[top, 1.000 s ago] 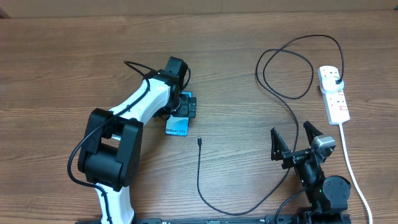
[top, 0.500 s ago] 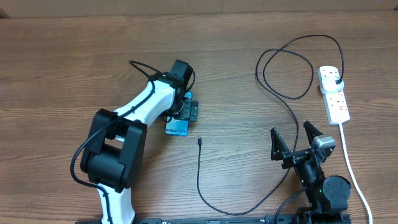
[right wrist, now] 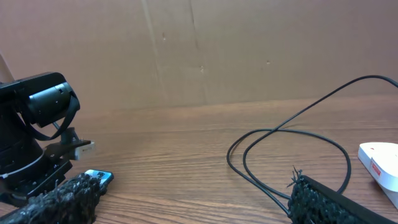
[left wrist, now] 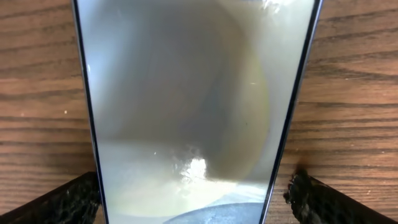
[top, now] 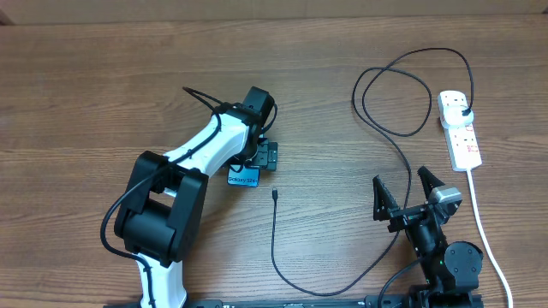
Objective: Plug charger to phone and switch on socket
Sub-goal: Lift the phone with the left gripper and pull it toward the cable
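The phone [top: 243, 178] lies flat on the wooden table, its blue screen partly under my left wrist. In the left wrist view the phone [left wrist: 186, 93] fills the frame with a glare-washed screen. My left gripper [top: 259, 156] is open, one finger on each side of the phone's long edges, with a small gap on the right. The charger [top: 275, 235] has its connector tip free on the table just right of the phone. Its cable loops round to the black plug seated in the socket [top: 462, 137] at the far right. My right gripper [top: 408, 193] is open and empty.
The socket's white cord [top: 481, 222] runs down the right edge past my right arm. The charger cable's loops [right wrist: 286, 149] lie ahead of my right gripper [right wrist: 193, 211], with the socket's end [right wrist: 380, 162] at the right. A brown wall stands behind the table.
My left wrist has shifted slightly back toward my base above the phone. The phone, the charger and the right arm have not moved.
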